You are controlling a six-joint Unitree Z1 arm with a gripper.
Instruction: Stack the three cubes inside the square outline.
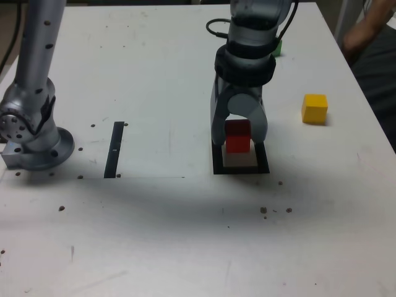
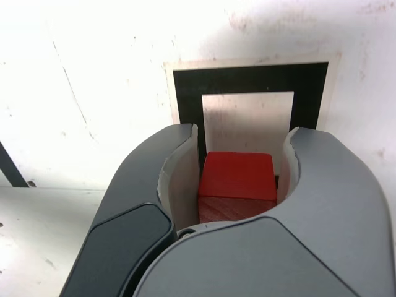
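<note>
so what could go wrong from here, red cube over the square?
1. The claw grips the red cube over the square outline, apparently not yet set down; released early, it could land skewed or on the black frame.
2. The green cube sits mostly hidden behind the arm, so finding it may be hard.
3. The yellow cube lies near the table edge; a nudge could push it off.

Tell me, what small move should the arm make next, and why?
Probably lower a little and open. The gripper holds the red cube over the square outline, apparently just above its white centre. The yellow cube and the green cube wait on the table.
</note>
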